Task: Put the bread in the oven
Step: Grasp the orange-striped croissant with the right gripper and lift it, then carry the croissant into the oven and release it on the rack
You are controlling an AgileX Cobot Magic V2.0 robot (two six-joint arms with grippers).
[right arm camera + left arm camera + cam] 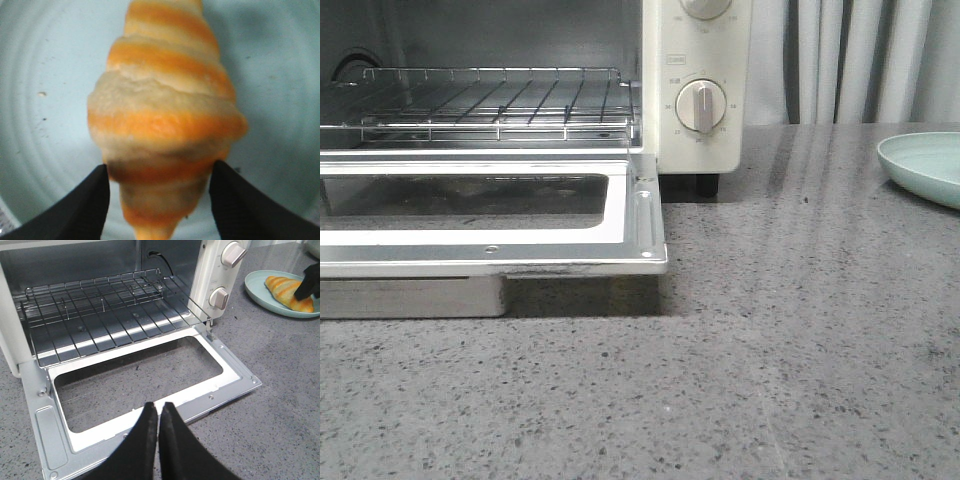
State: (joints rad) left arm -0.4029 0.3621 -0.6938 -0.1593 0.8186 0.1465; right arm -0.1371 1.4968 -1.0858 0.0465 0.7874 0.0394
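Observation:
The bread (165,110), a golden-brown ridged roll, lies on the pale green plate (40,90). It also shows in the left wrist view (282,287). My right gripper (161,167) is open and low over the plate. Its fingers (90,205) stand on either side of the bread's narrow end, tips right at its sides. The cream-white oven (700,100) stands at the left with its door (490,250) dropped flat and its wire rack (110,305) bare. My left gripper (157,405) is shut and empty, above the door's front edge.
The plate (925,165) sits on the grey speckled counter (800,350), to the right of the oven. Pale curtains hang behind. The oven's dials (701,105) face front on its right panel.

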